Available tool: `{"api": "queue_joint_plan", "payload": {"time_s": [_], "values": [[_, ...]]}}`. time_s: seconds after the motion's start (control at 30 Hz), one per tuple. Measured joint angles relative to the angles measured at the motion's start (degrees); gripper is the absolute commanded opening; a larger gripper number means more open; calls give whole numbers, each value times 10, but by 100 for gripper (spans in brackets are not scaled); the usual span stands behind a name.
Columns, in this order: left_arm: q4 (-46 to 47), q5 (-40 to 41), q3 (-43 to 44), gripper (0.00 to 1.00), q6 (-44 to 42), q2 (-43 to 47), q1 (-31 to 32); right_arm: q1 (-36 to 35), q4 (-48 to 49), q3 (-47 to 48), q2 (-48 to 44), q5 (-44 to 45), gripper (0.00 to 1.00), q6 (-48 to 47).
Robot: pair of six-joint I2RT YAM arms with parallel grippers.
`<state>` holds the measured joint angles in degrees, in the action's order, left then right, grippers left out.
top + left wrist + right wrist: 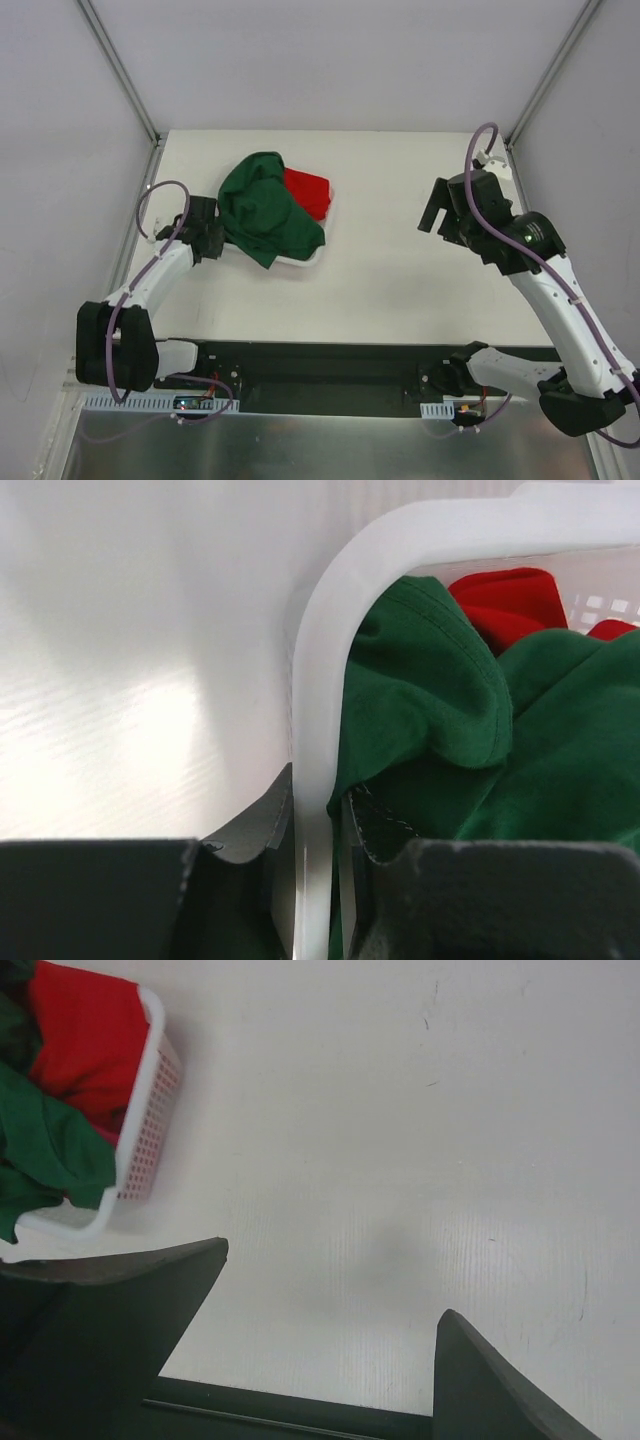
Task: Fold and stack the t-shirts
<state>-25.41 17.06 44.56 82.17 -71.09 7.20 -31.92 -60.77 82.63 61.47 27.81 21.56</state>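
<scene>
Sitting in the upper-left part of the top view, the white plastic lattice basket (305, 262) held the large dark green cloth t-shirt (265, 210), heaped up and spilling over the rim, with the bright red cloth t-shirt (308, 188) tucked just to its right. The left end effector (205, 240) was clenched on the basket's left rim, one finger outside and one inside against green cloth. The right end effector (435, 215) hung wide open over the white table (400, 280) on the right, well apart from the pile.

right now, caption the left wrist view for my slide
Left hand pinches the white basket rim, dark green t-shirt and red t-shirt heaped inside
</scene>
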Motion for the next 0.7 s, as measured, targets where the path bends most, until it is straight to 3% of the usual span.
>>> {"api": "queue_joint_plan", "payload": {"time_s": [0.1, 0.27, 0.7], "values": [[-8, 28, 50, 0, 22, -59, -35, 13, -7, 12, 24, 0, 96, 4], [-11, 60, 171, 0, -21, -180, -106, 47, -7, 16, 38, -2, 96, 3], [61, 3, 461, 0, -203, -445, -257, 96, 56, 22, 60, -36, 96, -71]]}}
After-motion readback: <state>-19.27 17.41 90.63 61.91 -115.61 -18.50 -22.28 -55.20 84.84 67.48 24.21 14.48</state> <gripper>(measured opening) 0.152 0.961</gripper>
